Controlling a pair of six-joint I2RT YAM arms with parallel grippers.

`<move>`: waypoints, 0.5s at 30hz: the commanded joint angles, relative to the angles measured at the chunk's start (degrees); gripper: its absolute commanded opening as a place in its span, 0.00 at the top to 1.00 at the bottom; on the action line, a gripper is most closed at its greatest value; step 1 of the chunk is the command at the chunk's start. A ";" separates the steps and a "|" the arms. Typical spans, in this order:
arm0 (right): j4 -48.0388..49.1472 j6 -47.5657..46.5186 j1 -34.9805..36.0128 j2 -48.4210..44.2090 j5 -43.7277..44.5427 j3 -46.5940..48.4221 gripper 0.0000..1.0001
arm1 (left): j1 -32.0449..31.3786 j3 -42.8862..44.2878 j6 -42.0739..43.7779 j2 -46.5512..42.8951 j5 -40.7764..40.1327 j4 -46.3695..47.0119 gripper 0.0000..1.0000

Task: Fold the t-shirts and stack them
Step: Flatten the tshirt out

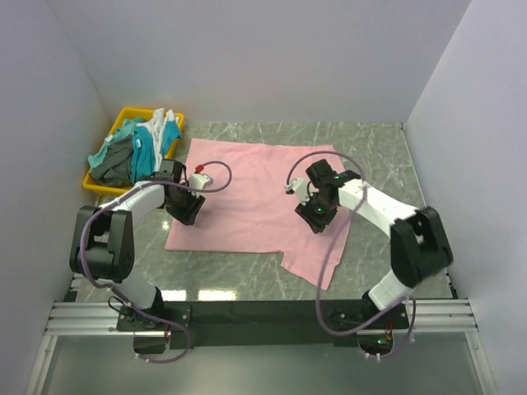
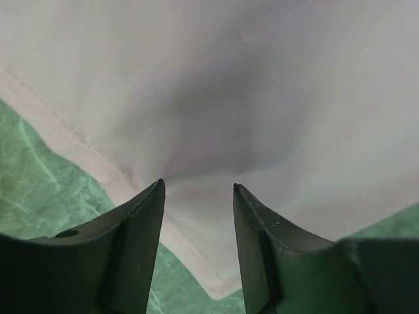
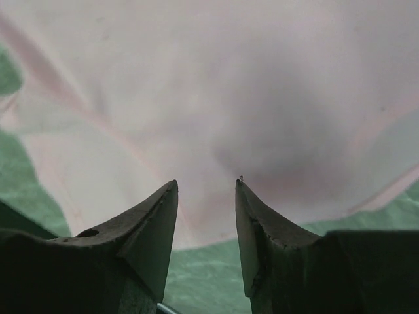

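Left tool (image 2: 198, 187), right tool (image 3: 206, 182) over t-shirt (image 1: 262, 179)

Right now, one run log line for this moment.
light pink cloth t-shirt: spread out | left tool: open, over its left edge | right tool: open, over its right side | yellow plastic bin: other shirts heaped

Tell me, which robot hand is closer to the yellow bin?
Left. The left gripper hangs over the left edge of the pink shirt, close by the bin; the right gripper is over the shirt's far side.
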 commanded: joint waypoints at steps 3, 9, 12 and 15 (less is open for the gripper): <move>4.92 5.31 -0.42 7.17 6.36 1.16 0.53 | -2.93 -3.59 3.44 2.07 -5.08 2.54 0.49; 2.73 1.80 -0.42 7.80 9.18 -3.94 0.55 | -6.79 -8.25 6.52 0.32 -3.69 -3.08 0.56; 1.07 -1.19 -0.42 4.73 9.45 -7.80 0.55 | -8.38 -10.36 8.27 -2.75 -2.10 -7.47 0.60; -2.09 -5.66 -0.42 0.95 7.97 -10.01 0.55 | -8.55 -11.69 10.56 -6.27 1.24 -12.55 0.64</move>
